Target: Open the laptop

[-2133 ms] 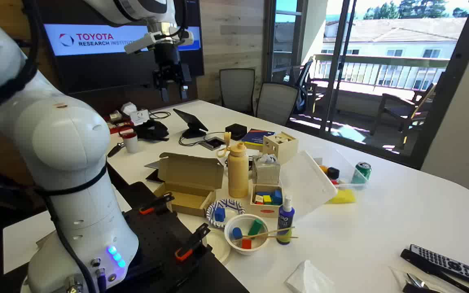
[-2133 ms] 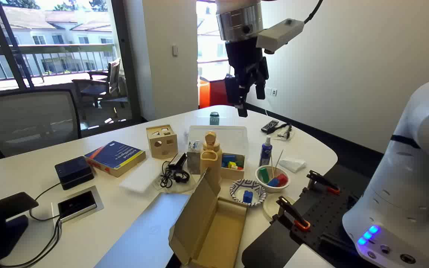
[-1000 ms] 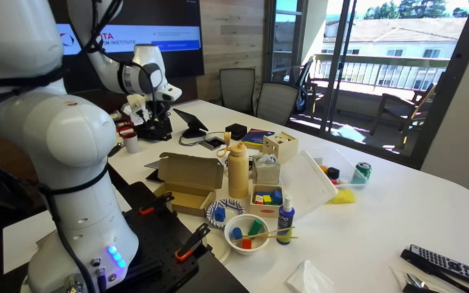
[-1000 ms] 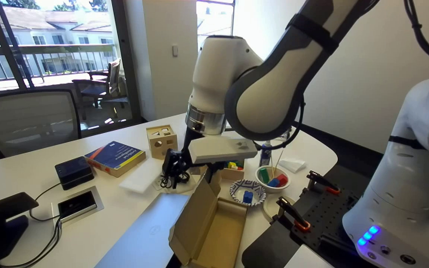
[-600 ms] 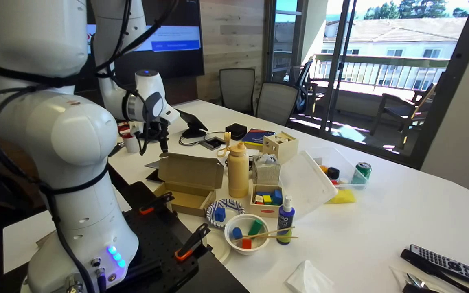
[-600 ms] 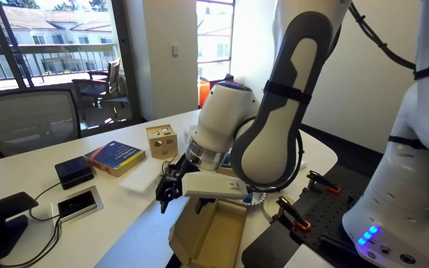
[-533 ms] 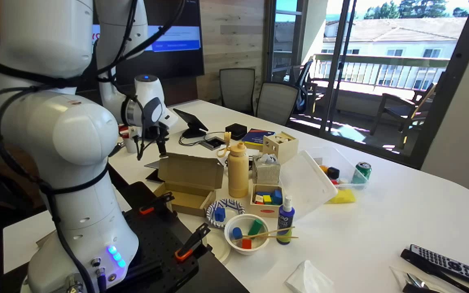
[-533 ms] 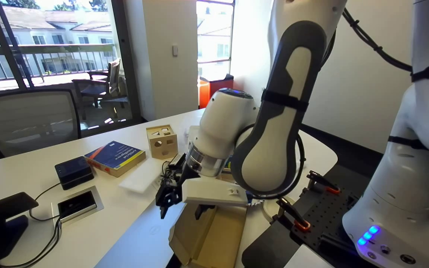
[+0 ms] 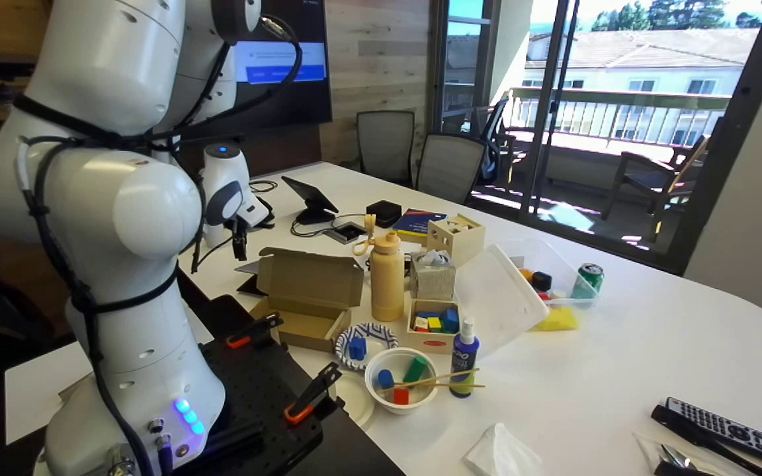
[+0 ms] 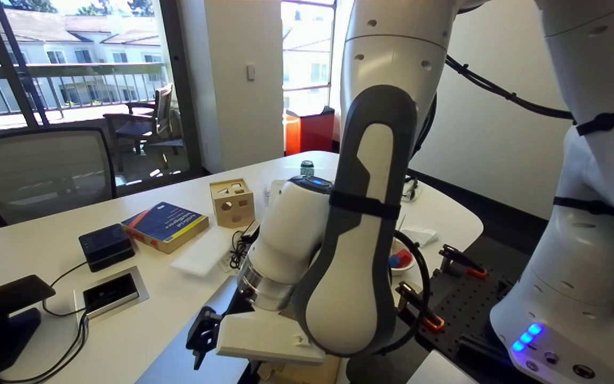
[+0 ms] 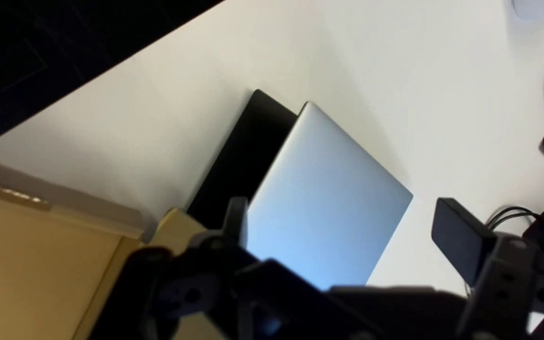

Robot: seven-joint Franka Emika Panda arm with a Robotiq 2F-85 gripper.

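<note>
gripper (image 11: 340,215): swung down from high over the table (image 11: 158,104) within the last couple of seconds, then carried lower along the laptop (image 11: 307,189) in the last half second.
fingers (image 11: 459,239): wide apart, clamped on nothing; in the wrist view, one just beside the lid (image 11: 340,203) on the side nearer the box (image 11: 36,255), one out over the table past the far side.
lift: probably being lined up, not begun; no sign of a shift in the laptop, so opening further left to do.
laptop: on the table, below the gripper in the wrist view; in an exterior view, mostly hidden behind the box and its raised flap (image 9: 308,276), just a corner showing.
lid: smooth, silver, washed with blue where catching the light; set off from the base (image 11: 253,146), so seemingly ajar rather than flat shut.
base: thin and black, showing as a dark strip toward the box.
edge (image 11: 285,156): hard to tell whether touched, with arm (image 10: 363,277) and gripper covering much; likely next to need a finger beneath, then a push up and back.
flap: perhaps a snag, close by one corner.
</note>
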